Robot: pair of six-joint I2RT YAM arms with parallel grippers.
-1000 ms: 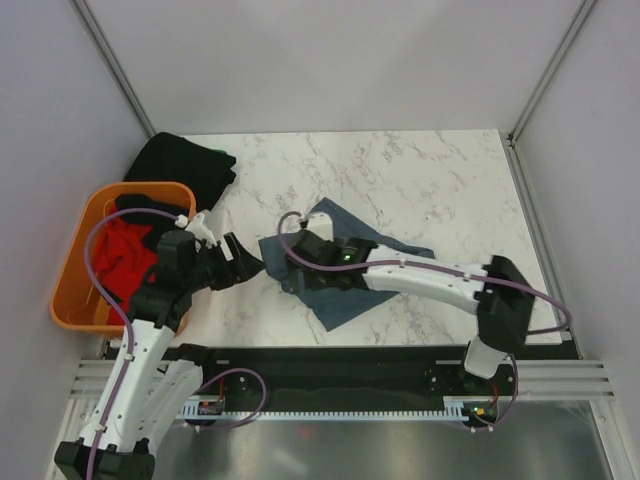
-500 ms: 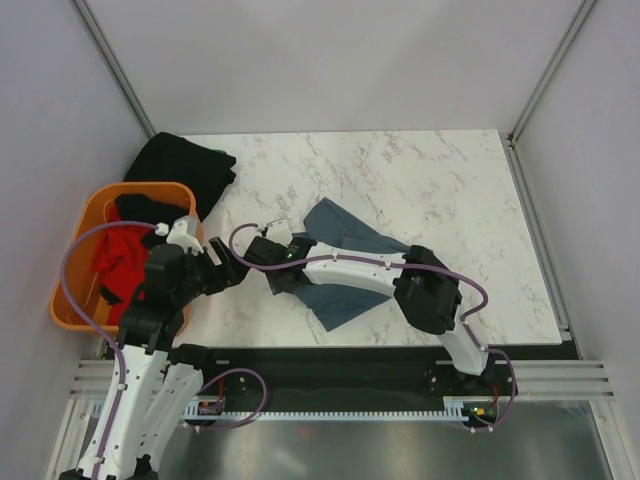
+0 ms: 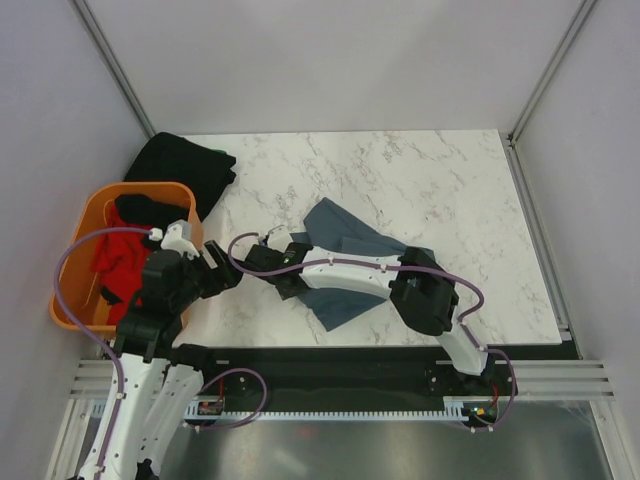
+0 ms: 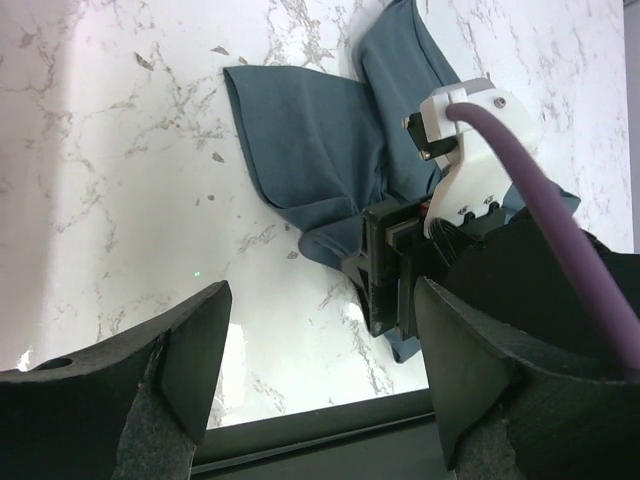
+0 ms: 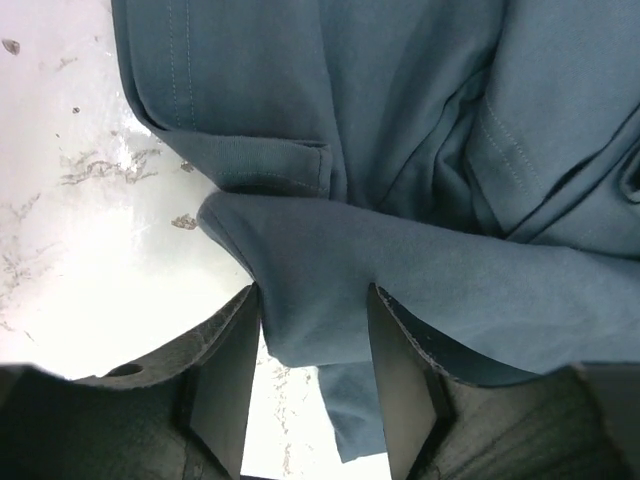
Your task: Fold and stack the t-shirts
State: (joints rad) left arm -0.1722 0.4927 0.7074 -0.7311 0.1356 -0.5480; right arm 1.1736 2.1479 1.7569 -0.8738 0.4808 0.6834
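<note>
The slate blue-grey t-shirt lies crumpled on the marble table, and also shows in the left wrist view. My right gripper is at the shirt's near left edge. In the right wrist view the right gripper is closing on a fold of the blue-grey t-shirt that fills the gap between its fingers. My left gripper is open and empty just left of the shirt, over bare marble. A black t-shirt lies at the back left corner. A red t-shirt lies in the basket.
The orange plastic basket stands off the table's left edge, with dark cloth at its far end. The right arm's forearm lies across the blue-grey shirt. Grey walls close in the table on three sides.
The right arm's elbow has folded in and its gripper has come down onto the shirt's near edge, closing on the cloth. The left gripper has drawn back to the left.
</note>
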